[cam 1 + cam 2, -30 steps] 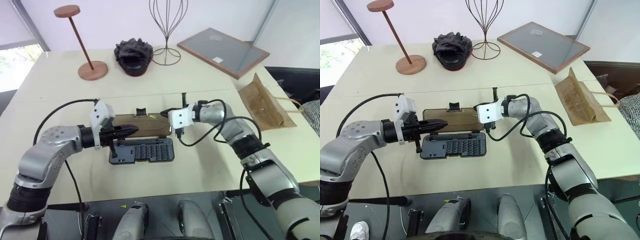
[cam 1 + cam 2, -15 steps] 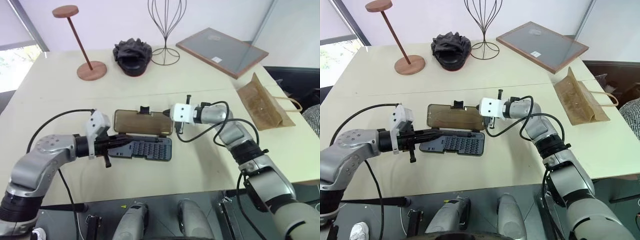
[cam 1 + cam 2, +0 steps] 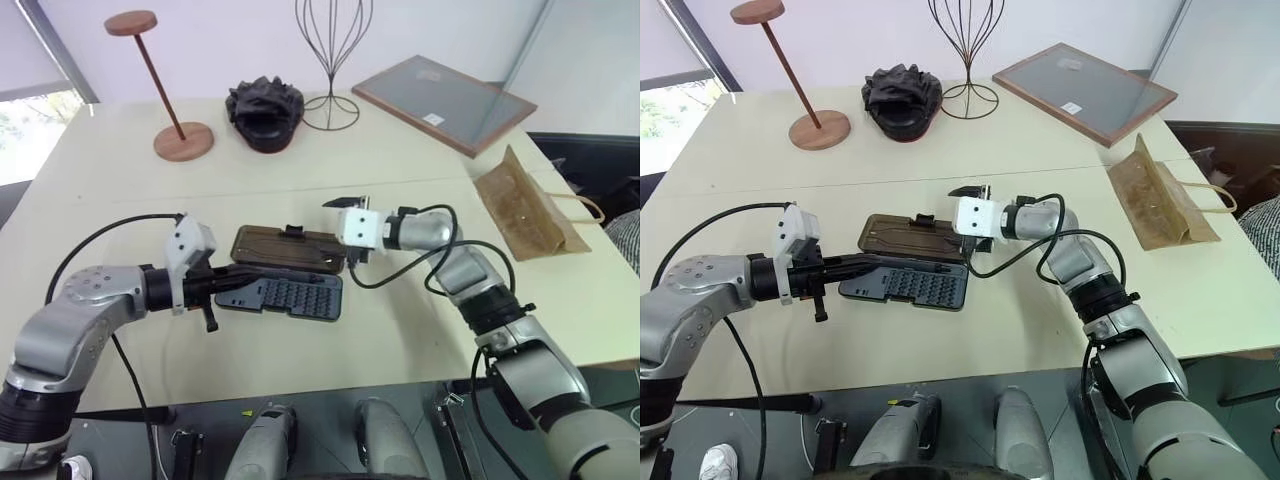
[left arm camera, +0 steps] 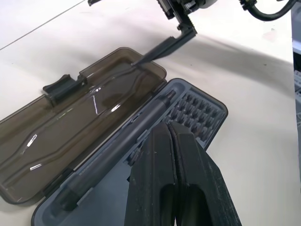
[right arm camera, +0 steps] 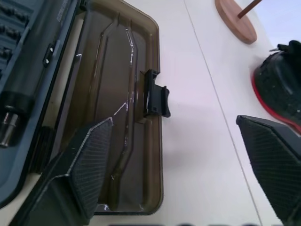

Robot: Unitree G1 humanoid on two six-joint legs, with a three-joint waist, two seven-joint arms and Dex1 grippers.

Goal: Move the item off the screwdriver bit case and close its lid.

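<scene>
The screwdriver bit case (image 3: 290,297) lies open at the table's middle, rows of bits in its base. Its smoky brown lid (image 3: 288,248) is folded back behind the base, latch tab on the far edge. My left gripper (image 3: 243,278) is shut on nothing, with its tips over the left part of the base (image 4: 197,110). My right gripper (image 3: 337,232) is open at the lid's right end. One of its fingers (image 5: 87,162) is over the lid (image 5: 117,94) and the other stands beyond its far edge. The item, a brown paper bag (image 3: 520,215), lies on the table far right, away from the case.
Along the back of the table stand a terracotta stand (image 3: 183,140), a lumpy black object (image 3: 266,112) and a wire stand (image 3: 333,70). A wood-framed grey panel (image 3: 445,100) lies at the back right. Cables trail from both wrists over the table.
My right gripper's fingers have spread wide open at the lid's right end and its wrist has rolled. My left gripper stays shut at the case's left end.
</scene>
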